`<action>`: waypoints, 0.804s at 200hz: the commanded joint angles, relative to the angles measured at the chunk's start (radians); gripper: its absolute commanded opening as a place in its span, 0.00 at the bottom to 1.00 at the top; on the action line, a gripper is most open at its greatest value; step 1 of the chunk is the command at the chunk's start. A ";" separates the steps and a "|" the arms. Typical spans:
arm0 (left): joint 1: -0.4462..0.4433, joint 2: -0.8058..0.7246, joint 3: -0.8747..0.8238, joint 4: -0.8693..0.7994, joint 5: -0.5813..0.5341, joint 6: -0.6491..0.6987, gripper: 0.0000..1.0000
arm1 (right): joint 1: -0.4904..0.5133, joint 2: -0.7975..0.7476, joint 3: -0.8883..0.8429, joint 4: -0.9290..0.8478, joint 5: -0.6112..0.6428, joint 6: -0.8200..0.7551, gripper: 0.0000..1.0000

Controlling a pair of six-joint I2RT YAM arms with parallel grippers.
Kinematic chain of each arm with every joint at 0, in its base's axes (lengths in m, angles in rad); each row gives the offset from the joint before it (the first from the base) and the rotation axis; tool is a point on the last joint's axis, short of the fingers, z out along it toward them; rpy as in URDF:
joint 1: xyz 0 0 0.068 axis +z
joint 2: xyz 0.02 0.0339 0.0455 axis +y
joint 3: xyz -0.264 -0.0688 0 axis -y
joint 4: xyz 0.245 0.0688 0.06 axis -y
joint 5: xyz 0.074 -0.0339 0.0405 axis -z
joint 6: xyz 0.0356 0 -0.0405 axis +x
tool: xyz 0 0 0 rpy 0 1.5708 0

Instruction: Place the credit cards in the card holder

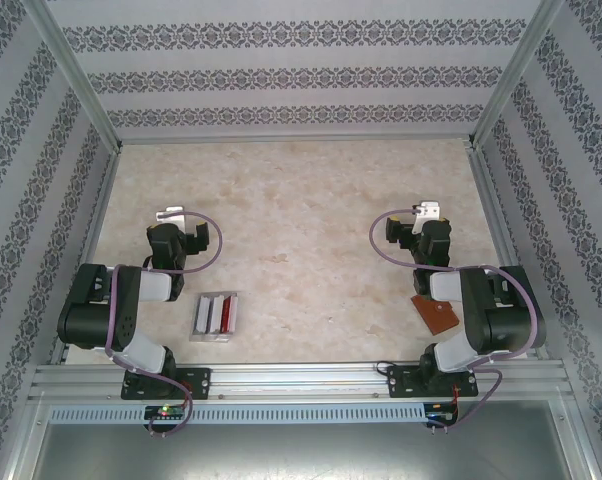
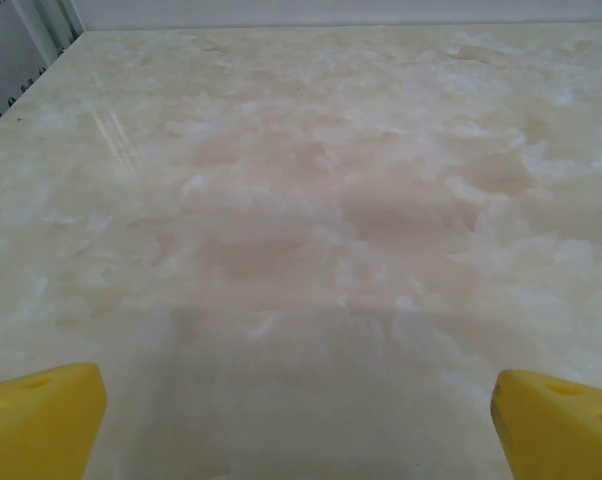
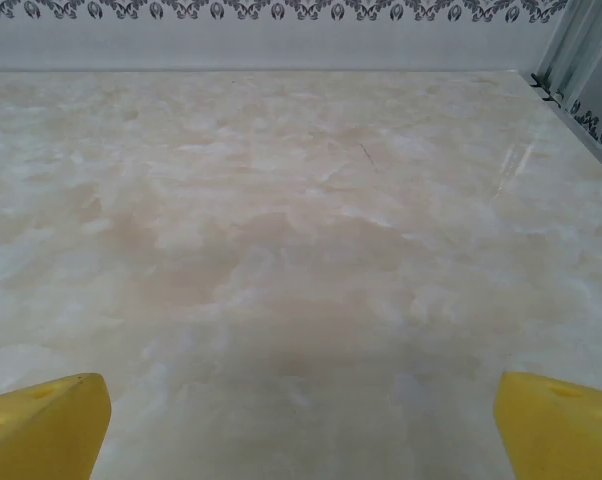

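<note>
Credit cards (image 1: 214, 317) (red, white, grey) stand in a clear tray by the near edge of the marbled table (image 1: 301, 200), with the leathery brown card holder (image 1: 436, 315) nearer its right corner. The left gripper (image 2: 301, 425) and right gripper (image 3: 301, 425) gape wide, empty.

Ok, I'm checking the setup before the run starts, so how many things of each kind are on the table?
Brown card holder: 1
Group of credit cards: 1 (red, white and grey show; single cards too small to count)
Robot arms: 2, left arm and right arm
Clear tray: 1
Total: 5
</note>
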 commanded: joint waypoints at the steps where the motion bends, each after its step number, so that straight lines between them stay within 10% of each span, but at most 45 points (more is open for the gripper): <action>1: -0.012 0.005 0.004 0.032 0.010 0.007 0.99 | 0.005 -0.008 0.004 0.034 -0.026 -0.012 0.98; 161: -0.014 -0.027 0.006 0.029 -0.009 0.009 1.00 | -0.015 -0.017 0.004 0.031 0.015 0.031 0.98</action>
